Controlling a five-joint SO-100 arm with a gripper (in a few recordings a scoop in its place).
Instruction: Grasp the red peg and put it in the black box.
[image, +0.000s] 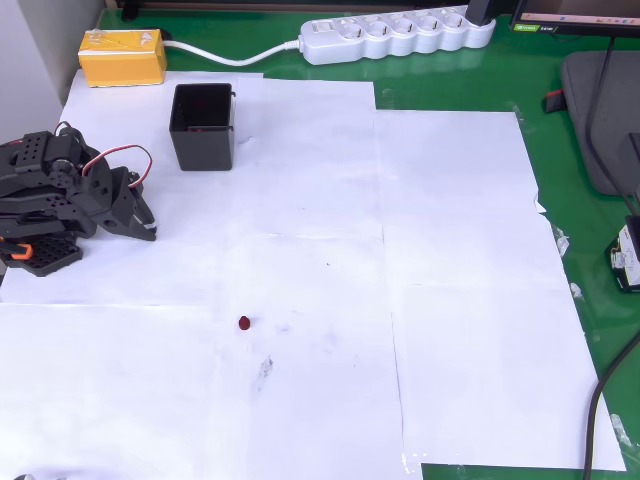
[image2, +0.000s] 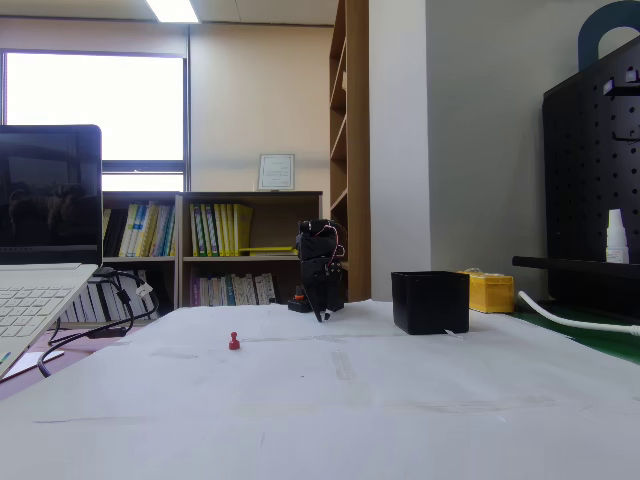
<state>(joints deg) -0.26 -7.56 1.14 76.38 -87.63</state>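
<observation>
The red peg (image: 244, 322) is a tiny dark-red knob standing on the white paper, left of centre in the overhead view. In the fixed view the peg (image2: 234, 341) stands alone in front of the arm. The black box (image: 203, 125) sits open-topped at the upper left, and the same box (image2: 430, 301) shows right of the arm. My gripper (image: 148, 227) is folded back on the black arm at the left edge, fingers together with nothing held, well apart from peg and box. In the fixed view the gripper (image2: 320, 314) points down at the paper.
A yellow block (image: 122, 57) lies beyond the box, and a white power strip (image: 400, 35) with its cable runs along the far edge. White paper sheets (image: 450, 300) cover a green mat. A laptop (image2: 40, 290) stands at the left.
</observation>
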